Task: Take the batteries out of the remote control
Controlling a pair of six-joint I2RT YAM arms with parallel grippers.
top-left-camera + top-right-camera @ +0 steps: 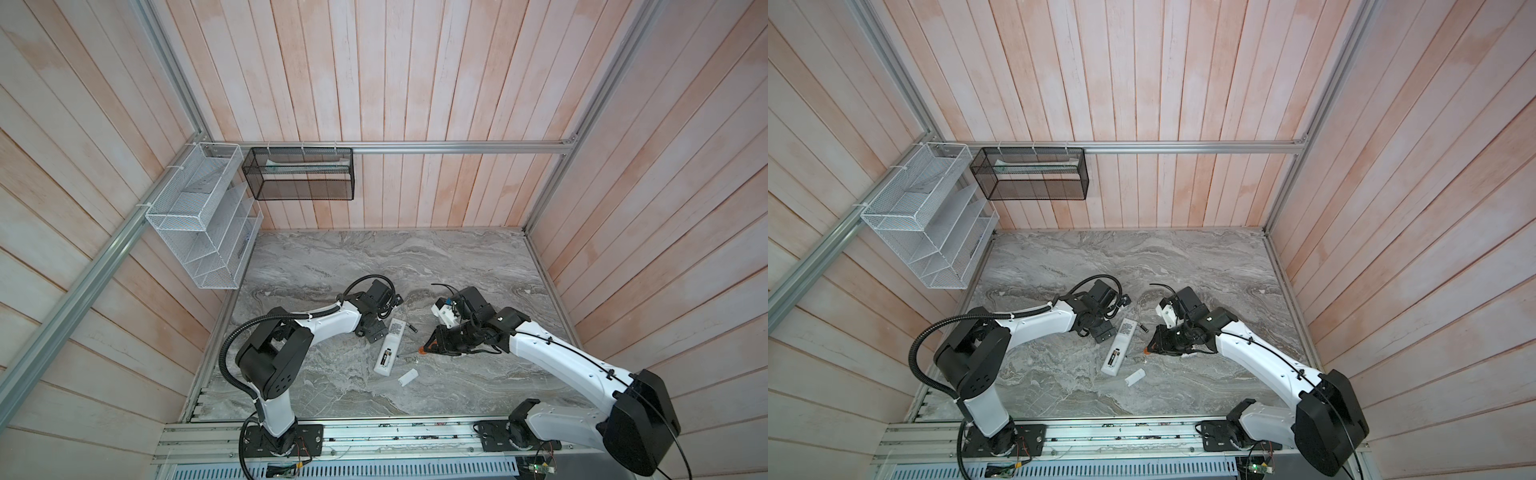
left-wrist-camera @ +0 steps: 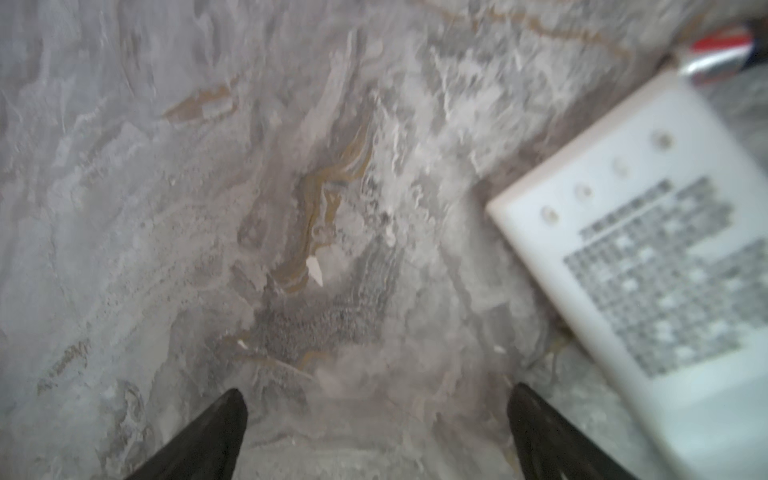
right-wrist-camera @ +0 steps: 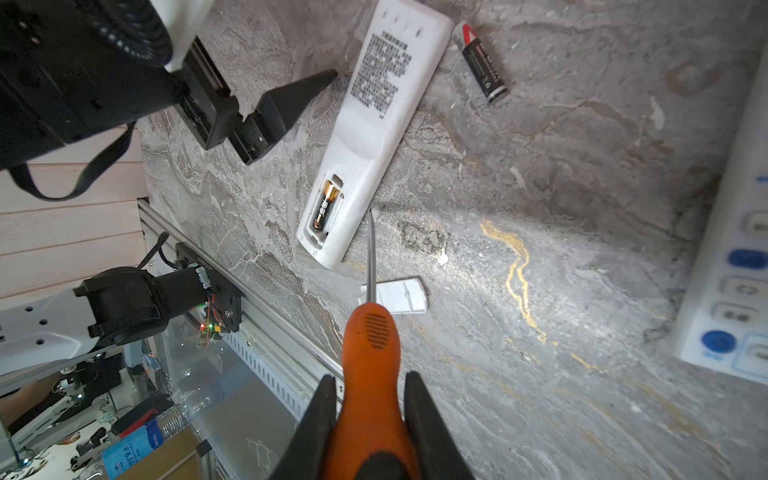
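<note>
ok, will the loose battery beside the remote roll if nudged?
Probably: the loose battery is a smooth cylinder lying on its side on the flat tabletop. Its glossy wrap may slip when pinched. Looks rigid, metal-ended, so unlikely to deform.

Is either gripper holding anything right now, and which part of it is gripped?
The right gripper is shut on the screwdriver, clamping its orange handle; the metal shaft sticks out free. The left gripper is open, holding nothing.
</note>
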